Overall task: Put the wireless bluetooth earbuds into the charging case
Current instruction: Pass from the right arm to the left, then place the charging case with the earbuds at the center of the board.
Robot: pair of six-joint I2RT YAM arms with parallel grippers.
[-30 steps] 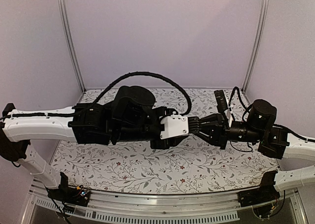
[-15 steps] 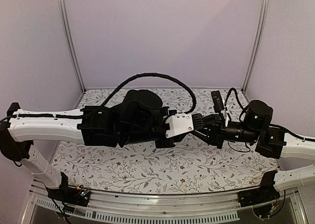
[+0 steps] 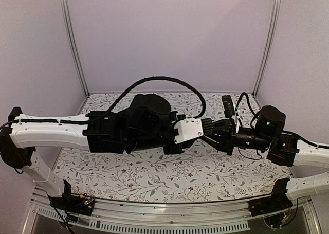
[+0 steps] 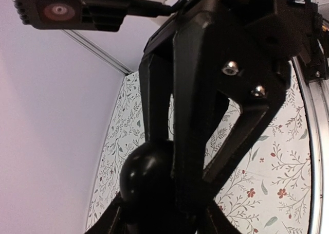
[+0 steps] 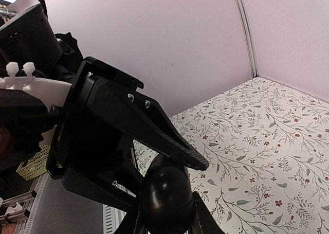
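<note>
The charging case is a glossy black oval held in the air above the flowered table. My right gripper is shut on it from both sides. My left gripper meets it from the opposite side. One ribbed finger of the left gripper lies on top of the case. In the left wrist view the case sits between my left gripper's own fingers, partly covered by the right gripper's fingers. In the top view the two grippers hide the case. The earbuds are out of view.
Both arms stretch across the middle of the table and meet right of centre. A black cable loops above the left arm. Lilac walls and metal corner posts close the back. A metal rail runs along the near edge.
My left arm has reached a little further right, the meeting point of the two grippers has shifted right, and my left jaws have narrowed onto the case. The right grip is unchanged.
</note>
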